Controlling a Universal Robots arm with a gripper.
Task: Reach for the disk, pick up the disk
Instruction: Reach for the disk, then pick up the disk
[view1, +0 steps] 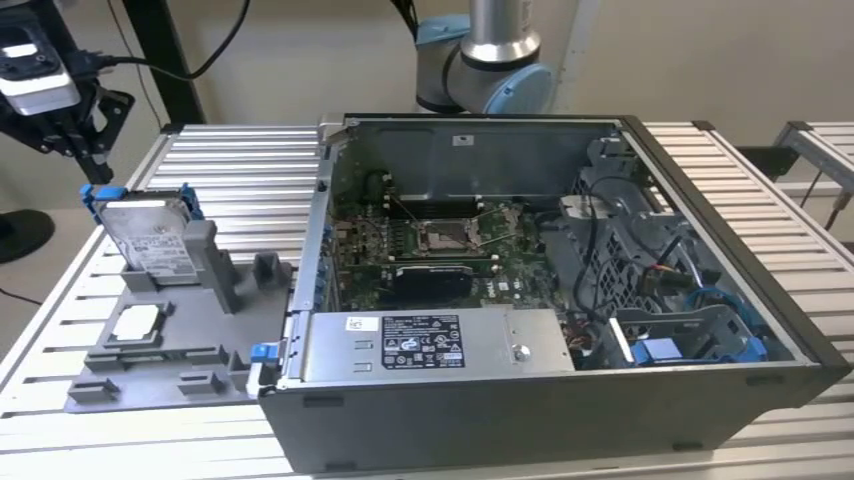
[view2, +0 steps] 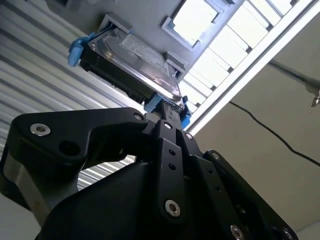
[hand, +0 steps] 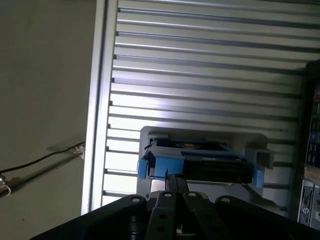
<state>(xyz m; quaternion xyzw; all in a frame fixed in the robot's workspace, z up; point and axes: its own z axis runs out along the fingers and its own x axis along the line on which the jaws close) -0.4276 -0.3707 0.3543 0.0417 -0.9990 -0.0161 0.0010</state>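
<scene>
The disk (view1: 150, 238) is a silver hard drive with a white label and a blue frame. It stands on edge, tilted, in a grey holder (view1: 200, 262) at the exterior view's left. My black gripper (view1: 91, 160) hangs just above the disk's upper left corner, apart from it, its fingers drawn together with nothing between them. In the second wrist view the fingertips (view2: 170, 114) reach the blue end of the disk (view2: 135, 57). In the first wrist view the gripper (hand: 174, 181) sits just short of the disk's blue-framed edge (hand: 200, 162).
The holder is part of a grey fixture (view1: 167, 375) that also carries a small square chip (view1: 138, 325). An open computer case (view1: 441, 410) stands to the exterior view's right, with a stickered silver box (view1: 427, 342) inside. Everything rests on a slatted metal table (view1: 240, 170).
</scene>
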